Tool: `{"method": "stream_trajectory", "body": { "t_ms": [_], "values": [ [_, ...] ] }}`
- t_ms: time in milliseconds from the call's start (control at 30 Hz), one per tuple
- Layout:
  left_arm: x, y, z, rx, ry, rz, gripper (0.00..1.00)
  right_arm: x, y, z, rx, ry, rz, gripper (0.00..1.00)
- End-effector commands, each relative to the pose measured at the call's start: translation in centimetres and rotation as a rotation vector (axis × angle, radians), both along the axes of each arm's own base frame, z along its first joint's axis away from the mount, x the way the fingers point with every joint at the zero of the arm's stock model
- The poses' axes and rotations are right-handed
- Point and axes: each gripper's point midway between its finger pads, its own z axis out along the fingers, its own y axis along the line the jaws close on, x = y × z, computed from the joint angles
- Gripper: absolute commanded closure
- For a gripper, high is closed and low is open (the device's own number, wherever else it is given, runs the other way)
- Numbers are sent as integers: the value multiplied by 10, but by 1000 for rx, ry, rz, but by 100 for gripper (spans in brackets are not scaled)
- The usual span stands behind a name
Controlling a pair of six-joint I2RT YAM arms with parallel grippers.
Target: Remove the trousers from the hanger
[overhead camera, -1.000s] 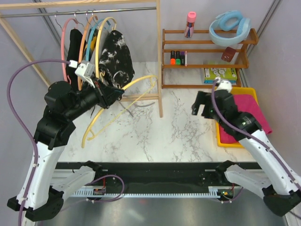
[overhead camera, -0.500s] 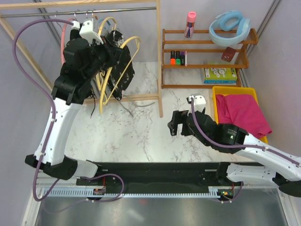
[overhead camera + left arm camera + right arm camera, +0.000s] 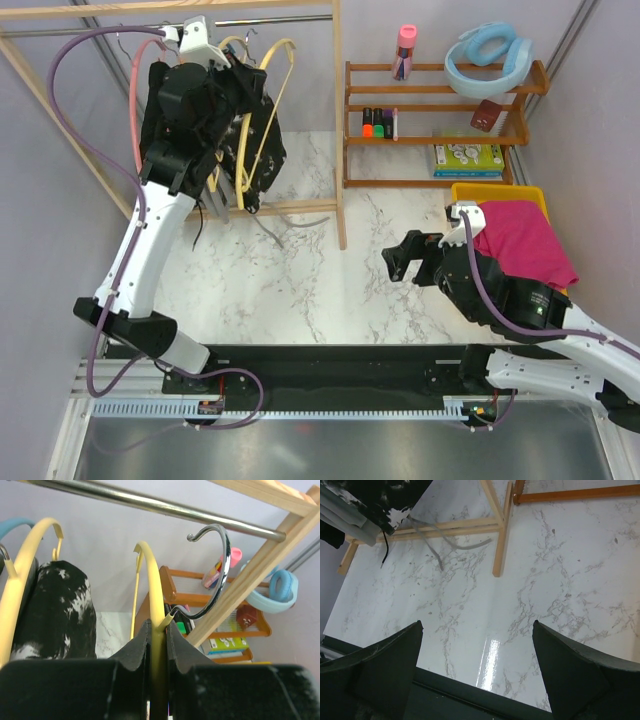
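Note:
My left gripper (image 3: 250, 95) is raised to the clothes rail and shut on the pale-yellow hanger (image 3: 287, 55). In the left wrist view the jaws (image 3: 157, 626) clamp the hanger's arch (image 3: 152, 580). Its metal hook (image 3: 222, 565) is just below the steel rail (image 3: 150, 501), and I cannot tell if they touch. The hanger is bare. The magenta trousers (image 3: 525, 250) lie bunched in the yellow bin (image 3: 470, 188) at the right. My right gripper (image 3: 408, 262) is open and empty over the marble table, left of the bin, its jaws wide apart in its wrist view (image 3: 477, 630).
Pink, orange, blue and another yellow hanger hang on the rail with a black garment (image 3: 160, 95) and a black-and-white mottled garment (image 3: 262, 150), also in the left wrist view (image 3: 55, 610). The rack's wooden post (image 3: 340, 130) and a wooden shelf (image 3: 440, 120) stand at the back.
My left arm has moved the bare yellow hanger a little higher and closer to the rail. My right gripper swung left over the table, then back a little toward the bin.

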Motion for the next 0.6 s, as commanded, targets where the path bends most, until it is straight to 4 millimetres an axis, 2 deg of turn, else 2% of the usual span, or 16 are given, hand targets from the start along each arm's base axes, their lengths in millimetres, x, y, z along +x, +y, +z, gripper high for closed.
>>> {"method": "stream_trajectory", "body": {
  "t_ms": [0,233,367,500,567],
  "values": [
    [13,8,46,-67,-153,68,98,3,-6,-1,-16,-16,-33,2],
    [32,0,45,-57,-185,69,98,4,-18,7,-11,-46,-65,2],
    [34,0,54,-65,-225,71,98,4,-22,7,-15,-49,-73,2],
    [38,1,51,-60,-228,86,98,3,-20,7,-13,-47,-68,2],
    [29,3,60,-72,-263,74,98,3,-20,6,-17,-46,-66,2]
  ]
}}
